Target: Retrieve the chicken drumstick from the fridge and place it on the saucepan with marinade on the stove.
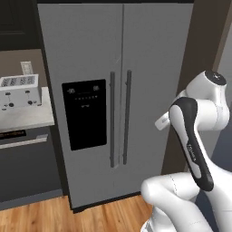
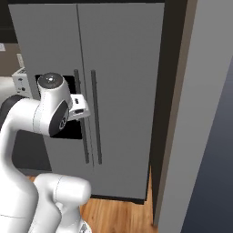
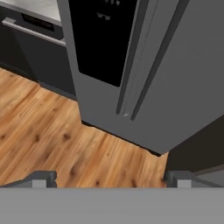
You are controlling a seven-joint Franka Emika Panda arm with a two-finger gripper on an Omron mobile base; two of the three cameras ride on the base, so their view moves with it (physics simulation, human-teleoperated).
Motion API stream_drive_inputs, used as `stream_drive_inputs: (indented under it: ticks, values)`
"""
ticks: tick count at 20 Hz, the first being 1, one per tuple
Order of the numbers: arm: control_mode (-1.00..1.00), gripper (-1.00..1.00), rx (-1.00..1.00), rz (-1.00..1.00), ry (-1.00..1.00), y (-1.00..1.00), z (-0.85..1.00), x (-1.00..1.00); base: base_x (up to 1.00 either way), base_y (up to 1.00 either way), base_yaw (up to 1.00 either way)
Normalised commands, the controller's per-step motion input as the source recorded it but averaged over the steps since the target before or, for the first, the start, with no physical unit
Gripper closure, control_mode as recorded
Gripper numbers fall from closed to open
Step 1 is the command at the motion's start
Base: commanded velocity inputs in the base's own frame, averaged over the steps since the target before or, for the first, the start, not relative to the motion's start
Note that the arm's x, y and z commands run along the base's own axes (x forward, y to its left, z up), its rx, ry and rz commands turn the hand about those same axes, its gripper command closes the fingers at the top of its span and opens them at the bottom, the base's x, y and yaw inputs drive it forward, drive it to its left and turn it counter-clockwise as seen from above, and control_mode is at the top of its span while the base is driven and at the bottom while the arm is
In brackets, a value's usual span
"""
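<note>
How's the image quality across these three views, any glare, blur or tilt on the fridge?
Left base view: the tall grey steel fridge is lit flat and evenly, with no glare and slightly soft edges. Right base view: a dim blue-grey wall panel crowds the right side. Hand view: the picture is tilted, so the dark vertical bar handles slant over the wooden floor; the open hand sits at the bottom.

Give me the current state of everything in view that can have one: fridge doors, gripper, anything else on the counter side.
fridge: both doors closed, handles untouched.
dispenser panel: dark, set in the left door.
gripper: open, empty, away from the fridge, looking down at the floor and the handles.
toaster: upright on the counter left of the fridge, slots look empty.
dishwasher: door closed, under that counter.
</note>
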Motion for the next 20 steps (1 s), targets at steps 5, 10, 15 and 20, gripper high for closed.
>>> stream_drive_inputs:
  ticks: [5, 10, 15, 20]
  values:
    - [1.0, -1.0, 0.0, 0.0, 0.0, 0.0, 0.0, 0.0, 0.0, 0.0, 0.0]
    - [-1.0, -1.0, 0.0, 0.0, 0.0, 0.0, 0.0, 0.11, 0.0, 0.0, 0.0]
    - [-1.0, -1.0, 0.0, -0.01, 0.0, 0.04, 0.0, 0.18, 0.0, 0.0, 0.0]
    - [-1.0, -1.0, 0.0, -0.02, 0.0, 0.0, 0.0, 0.12, 0.0, 0.0, 0.0]
